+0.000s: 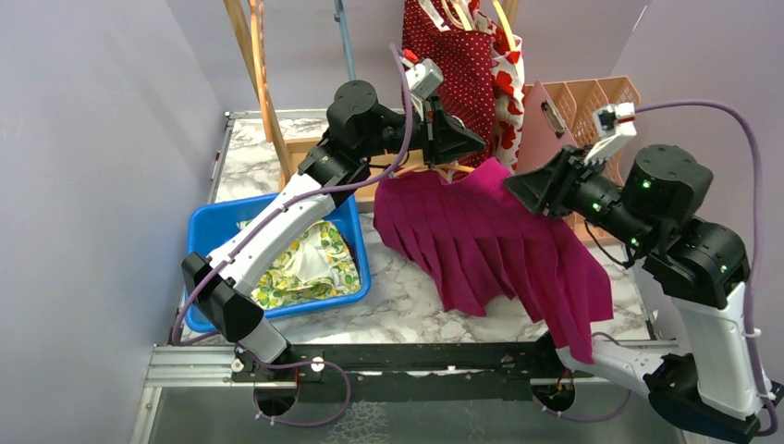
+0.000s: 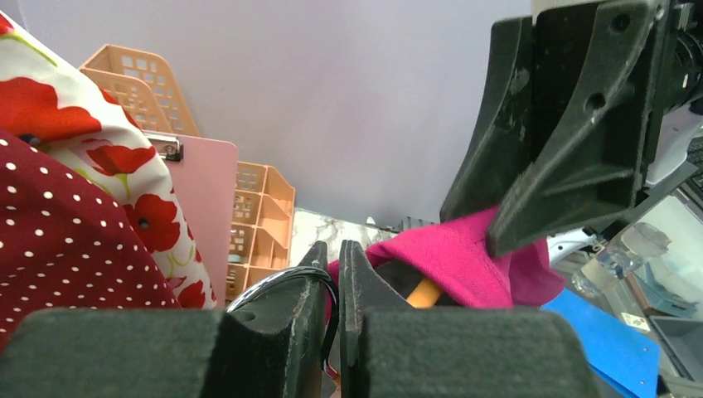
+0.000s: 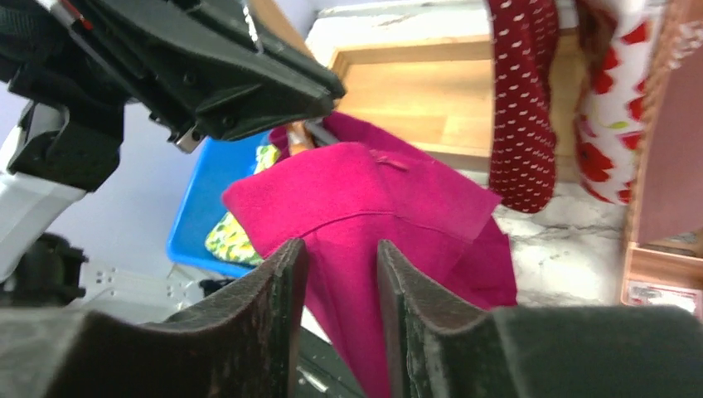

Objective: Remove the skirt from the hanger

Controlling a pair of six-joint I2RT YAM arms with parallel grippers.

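The left gripper (image 2: pixel 333 265) is seen raised at the rear of the marble tabletop (image 1: pixel 407 310), its jaws drawn almost together on the metal hook (image 2: pixel 278 282) of the hanger (image 2: pixel 424 292), whose wooden body is glimpsed just behind the fingers. The magenta pleated skirt (image 1: pixel 490 240) is still carried on that hanger; from there it is spread down and to the right, with its lower edge trailing over the near right part of the table. The right gripper (image 3: pixel 340 249) is placed at the skirt's upper right corner. Its jaws are held partly apart, a fold of the magenta fabric lies between them, and whether the cloth is actually clamped cannot be told (the fabric fills the gap in the wrist view). A blue bin (image 1: pixel 208 231) is set on the left of the table, with a lemon-print cloth (image 1: pixel 310 264) lying in it. Behind the grippers a dark red polka-dot garment (image 1: pixel 458 65) and a poppy-print garment (image 2: pixel 124 157) are hung, and a pink clipboard (image 1: pixel 545 125) is propped against an orange organiser (image 1: pixel 596 92)
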